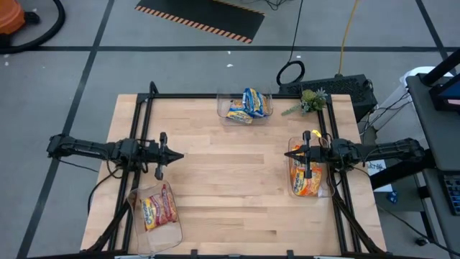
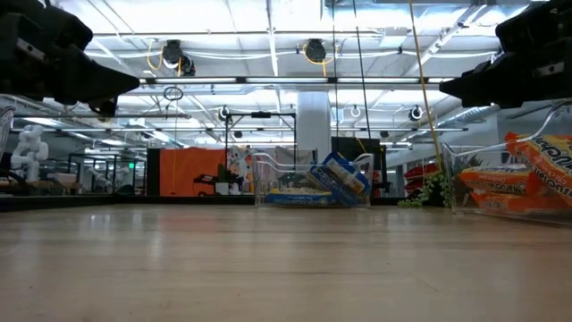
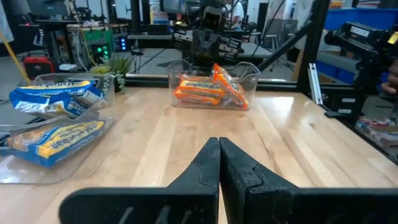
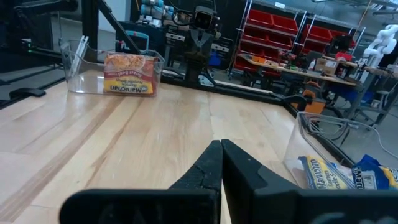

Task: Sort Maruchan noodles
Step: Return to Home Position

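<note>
Left gripper (image 1: 175,155): fingers pressed together, empty, held over the table's left side.
Right gripper (image 1: 289,152): fingers pressed together, empty, above the right bin (image 1: 292,188).
Blue noodle packs (image 1: 248,106): in the far-centre bin (image 1: 223,101).
Orange noodle packs (image 1: 305,178): in the right bin.
Red noodle packs (image 1: 159,208): in the near-left bin (image 1: 162,237).

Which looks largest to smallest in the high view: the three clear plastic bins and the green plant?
1. Clear plastic bin of red packets.
2. Clear bin of orange packets, partly under the right arm, so nearly tied.
3. Clear bin of blue-and-yellow packets.
4. Green plant.
</note>
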`<move>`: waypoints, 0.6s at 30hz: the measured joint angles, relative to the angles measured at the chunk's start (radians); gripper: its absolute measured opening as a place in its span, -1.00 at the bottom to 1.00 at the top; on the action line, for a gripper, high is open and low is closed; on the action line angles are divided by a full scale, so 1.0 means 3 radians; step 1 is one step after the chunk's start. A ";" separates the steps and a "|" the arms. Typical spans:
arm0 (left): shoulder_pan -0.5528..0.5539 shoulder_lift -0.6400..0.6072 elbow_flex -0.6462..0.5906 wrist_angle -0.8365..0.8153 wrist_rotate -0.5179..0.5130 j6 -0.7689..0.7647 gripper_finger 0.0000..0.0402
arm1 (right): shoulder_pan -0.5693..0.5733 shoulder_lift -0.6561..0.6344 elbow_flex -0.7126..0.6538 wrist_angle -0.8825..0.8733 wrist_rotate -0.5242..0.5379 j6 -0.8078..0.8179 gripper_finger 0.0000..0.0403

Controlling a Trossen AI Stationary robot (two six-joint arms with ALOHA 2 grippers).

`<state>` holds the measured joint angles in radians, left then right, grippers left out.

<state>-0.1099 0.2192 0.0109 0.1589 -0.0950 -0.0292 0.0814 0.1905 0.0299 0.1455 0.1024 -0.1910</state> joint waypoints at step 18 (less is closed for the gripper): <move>0.0014 -0.0716 0.0000 -0.0368 -0.0013 0.0243 -1.00 | -0.0001 0.0001 0.0000 -0.0114 -0.0009 0.0157 -1.00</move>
<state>-0.1057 0.0043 0.0108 0.0485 -0.0989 0.0438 0.0811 0.1909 0.0299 0.1114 0.0998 -0.1438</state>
